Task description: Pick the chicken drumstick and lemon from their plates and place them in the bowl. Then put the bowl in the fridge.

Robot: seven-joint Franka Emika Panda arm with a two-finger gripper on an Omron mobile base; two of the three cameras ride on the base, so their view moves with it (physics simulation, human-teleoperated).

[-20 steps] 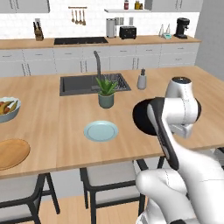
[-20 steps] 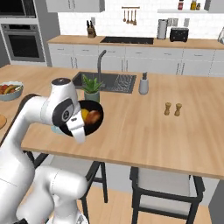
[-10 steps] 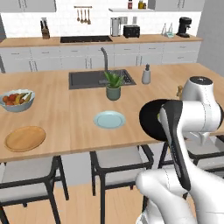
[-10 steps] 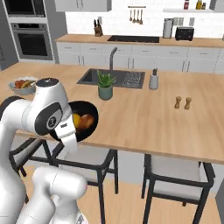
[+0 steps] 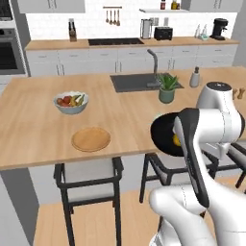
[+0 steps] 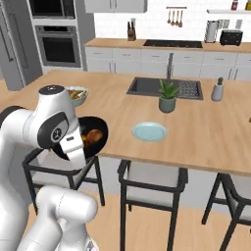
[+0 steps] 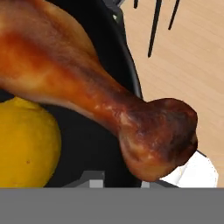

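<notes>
I've got the black bowl (image 5: 164, 136) lifted off the island counter (image 5: 43, 125), carried at my front just off the counter's near edge, above the stools (image 6: 149, 182). My gripper (image 6: 73, 147) is clamped on the bowl's rim, fingers nearly together w/ the rim between them; the tips themselves are hidden in the hand view, so I go by the bowl hanging from my hand. Inside the bowl: chicken drumstick (image 7: 87, 87) lying across it, knobby bone end out over the rim, and the lemon (image 7: 24, 144) just beside it, touching or nearly so, can't tell which. In the left base view a bit of yellow shows in the bowl. Both plates sit bare on the counter: tan wooden plate (image 5: 91, 139) near the front edge, pale blue-green plate (image 6: 149, 132) further along, in front of the potted plant (image 6: 167, 95). Fruit bowl (image 5: 71, 102) w/ bananas etc. sits behind the wooden plate. Sink (image 6: 164, 87) behind the plant.
</notes>
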